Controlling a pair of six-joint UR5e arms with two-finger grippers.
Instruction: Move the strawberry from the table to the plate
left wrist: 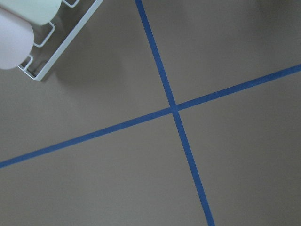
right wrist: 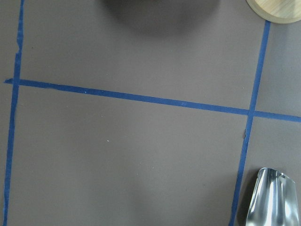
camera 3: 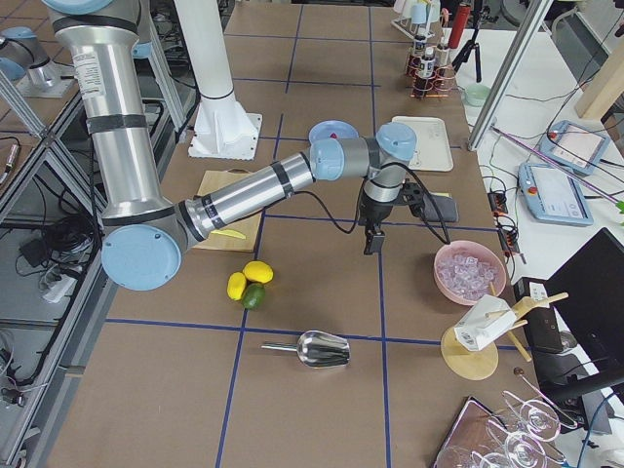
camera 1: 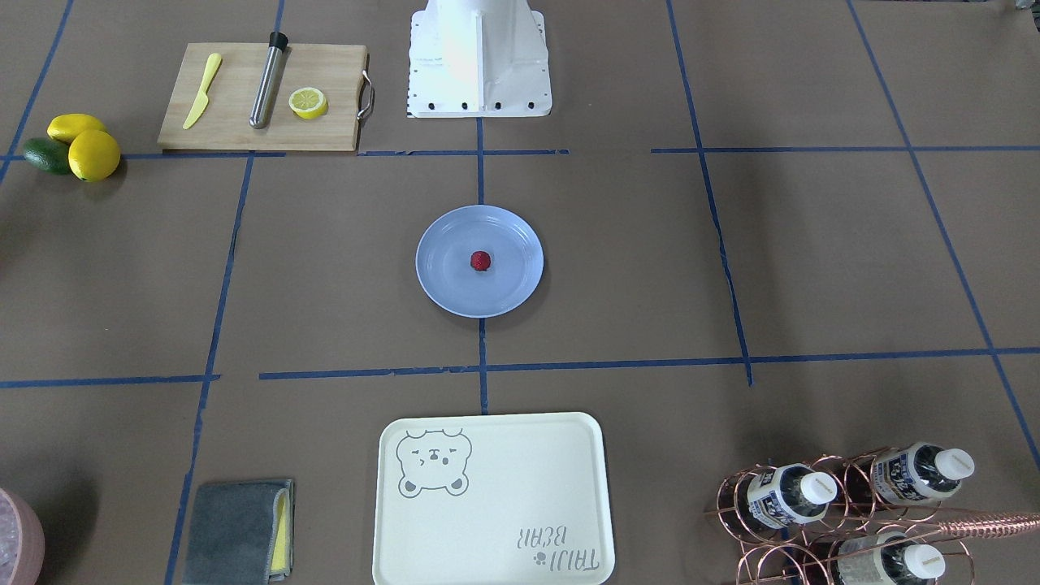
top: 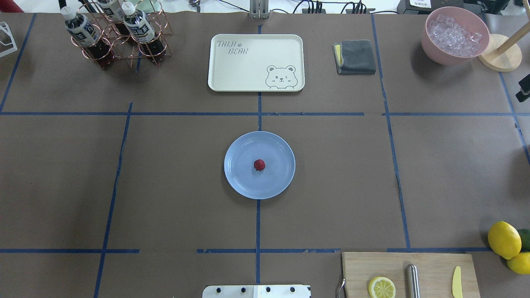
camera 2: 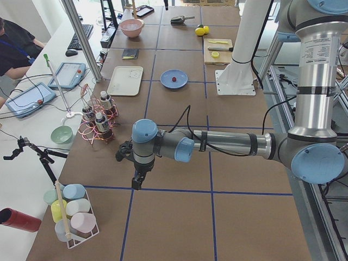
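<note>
The dark-red strawberry (camera 1: 480, 260) (top: 259, 164) lies in the middle of the light-blue plate (camera 1: 443, 280) (top: 240, 178), which rests at the centre of the brown taped table (top: 174, 174). Neither arm is near the plate. Only the exterior left view shows my left gripper (camera 2: 137, 182), hanging over the table's left end near the bottle rack; it is open. My right gripper (camera 3: 370, 244) appears only in the exterior right view, over the right end beside the pink ice bowl; it is open too. Both wrist views show mostly bare table and tape, with part of the cup rack in the left one and the metal scoop and a round wooden stand's edge in the right.
A cream bear tray (top: 256, 62) and grey cloth (top: 355, 56) lie beyond the plate. The copper bottle rack (top: 116, 35) stands far left, the pink ice bowl (top: 454, 35) far right. The cutting board (top: 408, 275) with a lemon half, and whole lemons (top: 504, 239), sit near right.
</note>
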